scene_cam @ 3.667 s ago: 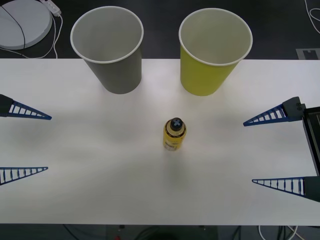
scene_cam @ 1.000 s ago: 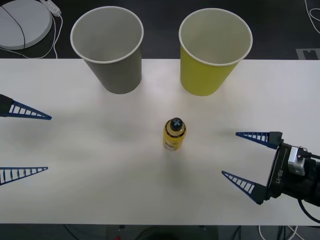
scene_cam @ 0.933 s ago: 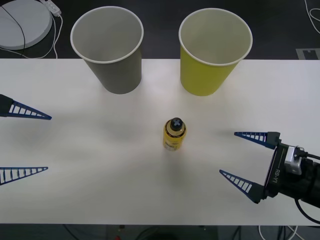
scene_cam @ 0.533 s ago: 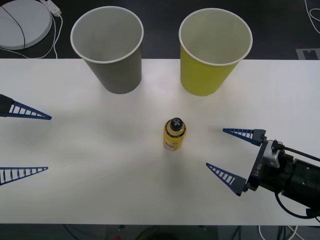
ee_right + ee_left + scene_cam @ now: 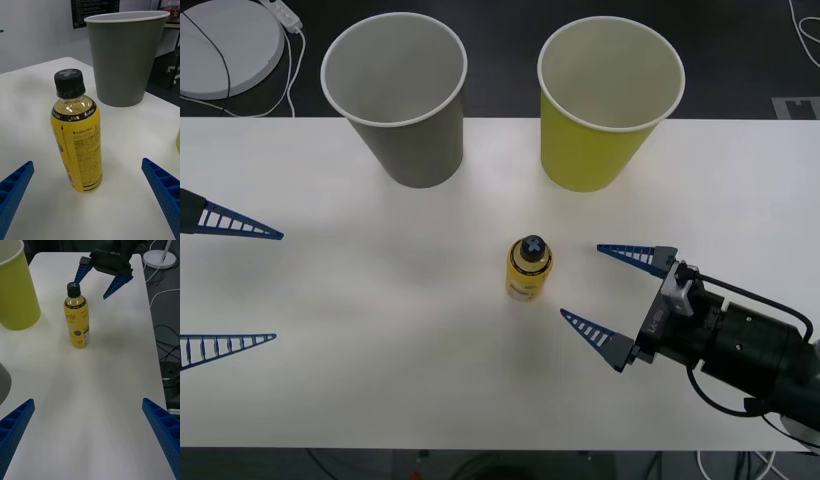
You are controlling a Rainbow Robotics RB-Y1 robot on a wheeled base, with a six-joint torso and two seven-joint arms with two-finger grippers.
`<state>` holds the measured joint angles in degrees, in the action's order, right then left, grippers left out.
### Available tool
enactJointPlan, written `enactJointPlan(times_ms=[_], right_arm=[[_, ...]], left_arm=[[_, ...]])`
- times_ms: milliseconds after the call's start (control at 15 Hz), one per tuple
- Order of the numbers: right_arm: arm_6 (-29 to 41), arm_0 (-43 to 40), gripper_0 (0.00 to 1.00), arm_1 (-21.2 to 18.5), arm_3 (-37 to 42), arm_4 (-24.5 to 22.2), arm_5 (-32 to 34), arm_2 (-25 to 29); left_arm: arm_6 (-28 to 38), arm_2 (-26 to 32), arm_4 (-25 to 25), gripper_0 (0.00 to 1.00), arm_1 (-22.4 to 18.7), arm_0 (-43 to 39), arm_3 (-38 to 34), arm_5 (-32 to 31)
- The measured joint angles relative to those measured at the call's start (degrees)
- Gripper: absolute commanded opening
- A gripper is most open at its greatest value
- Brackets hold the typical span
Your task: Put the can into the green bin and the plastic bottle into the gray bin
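Right end effector [image 5: 587, 285] hovers low over the white bench [image 5: 380, 380], its two blue ribbed fingers spread wide and pointing toward the plastic bottle [image 5: 528, 268], with nothing between them. The fingertips sit just beside the bottle on its right side, apart from it, one tip a little farther from the robot than the bottle and the other a little nearer. In the left wrist view the same end effector [image 5: 93, 282] shows beyond the bottle [image 5: 77, 320], its fingers straddling the space behind the black cap. The bottle stands upright near the middle of the bench, yellow with a black screw cap and a printed yellow label; in the right wrist view it [image 5: 77, 136] rises between the two blue fingers [image 5: 14, 187] at the lower corners. The gray bin [image 5: 398, 98] stands upright at the far edge of the bench, left of centre, and the green bin [image 5: 608, 102] stands upright beside it to the right, the two apart from each other and both well apart from the bottle. Both show white insides. Left end effector [image 5: 228, 285] rests at the left edge of the bench, fingers spread wide and holding nothing, well apart from the bottle and the bins. A round white disc with a cable [image 5: 225, 42] lies on the dark floor beyond the bench's far left corner.
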<state>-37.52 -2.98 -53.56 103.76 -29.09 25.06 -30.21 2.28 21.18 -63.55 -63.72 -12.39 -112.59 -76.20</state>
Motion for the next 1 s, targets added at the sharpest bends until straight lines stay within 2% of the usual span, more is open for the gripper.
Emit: enactJointPlan(times_ms=[1000], right_arm=[[0.57,12.13,1.0,4.53,-0.04,0.03,-13.53,-11.53]], left_arm=[[0.0,0.0,0.0,1.0,0.0,0.0,0.0,0.0]])
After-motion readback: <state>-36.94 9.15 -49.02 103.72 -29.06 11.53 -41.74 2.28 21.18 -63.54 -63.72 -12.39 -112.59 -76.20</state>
